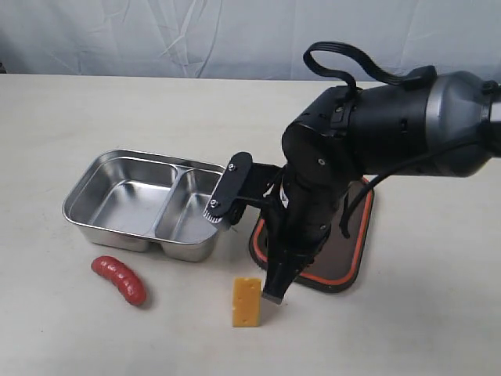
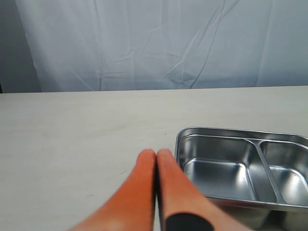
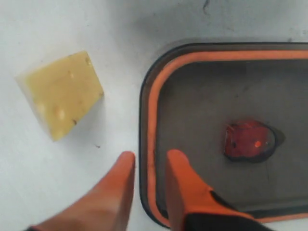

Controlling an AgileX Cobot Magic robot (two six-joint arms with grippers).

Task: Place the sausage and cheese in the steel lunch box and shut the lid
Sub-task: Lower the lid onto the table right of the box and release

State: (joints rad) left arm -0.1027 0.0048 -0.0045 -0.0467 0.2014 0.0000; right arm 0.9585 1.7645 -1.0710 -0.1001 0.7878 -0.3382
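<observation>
The steel lunch box lies open with both compartments bare; the left wrist view shows it too. In front of it the red sausage rests on the table. The yellow cheese stands further right. The dark lid lies with its orange seal rim up, and its red valve shows. My right gripper hovers over the lid's edge nearest the cheese, slightly open and holding nothing. My left gripper is shut and empty, beside the box and outside the exterior view.
The right arm's black body hangs over much of the lid and the table behind it. A pale cloth backdrop closes off the far edge of the beige table.
</observation>
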